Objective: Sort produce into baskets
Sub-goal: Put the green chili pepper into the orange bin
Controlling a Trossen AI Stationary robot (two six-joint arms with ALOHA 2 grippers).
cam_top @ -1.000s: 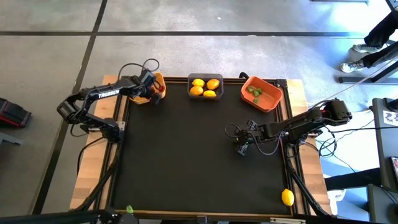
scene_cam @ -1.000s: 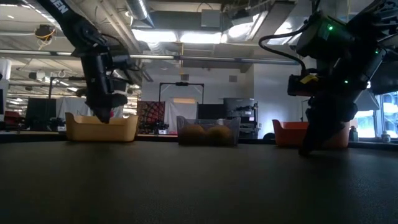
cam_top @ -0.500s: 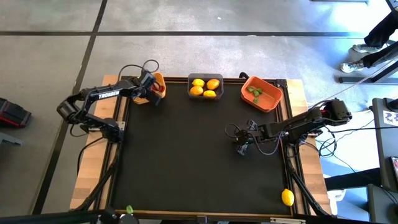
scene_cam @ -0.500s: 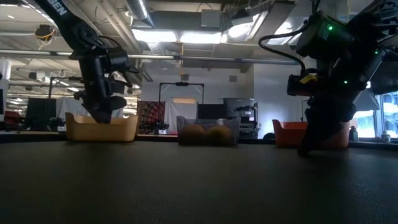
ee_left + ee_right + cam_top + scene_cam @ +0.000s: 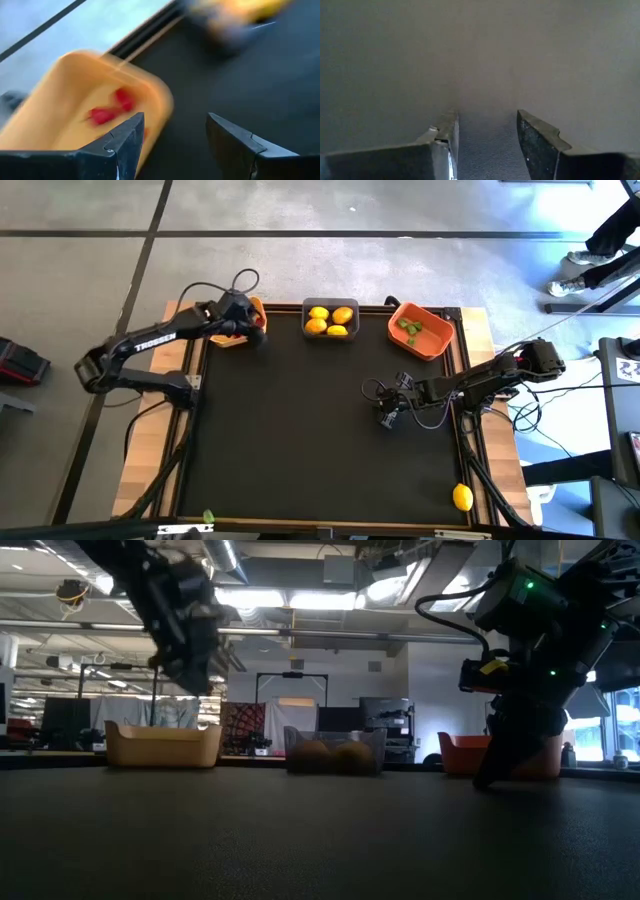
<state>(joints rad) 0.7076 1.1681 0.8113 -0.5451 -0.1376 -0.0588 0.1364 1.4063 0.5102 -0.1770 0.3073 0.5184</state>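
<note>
Left gripper [image 5: 250,328] spread and empty above the yellow-orange basket [image 5: 240,338].

Red pieces [image 5: 112,107] lie inside that basket at the mat's far left corner; lemons [image 5: 329,319] fill the dark grey basket [image 5: 330,333], green pieces [image 5: 409,328] the orange basket [image 5: 420,330]. The right gripper [image 5: 389,418] rests low on the black mat [image 5: 300,440], fingers parted, holding nothing. One lemon [image 5: 462,497] lies beyond the mat's near right edge.

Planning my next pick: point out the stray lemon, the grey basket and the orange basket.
stray lemon [image 5: 462,498], high view, middle of the fruit.
grey basket [image 5: 330,335], high view, its near rim.
orange basket [image 5: 437,341], high view, bare floor inside.
</note>
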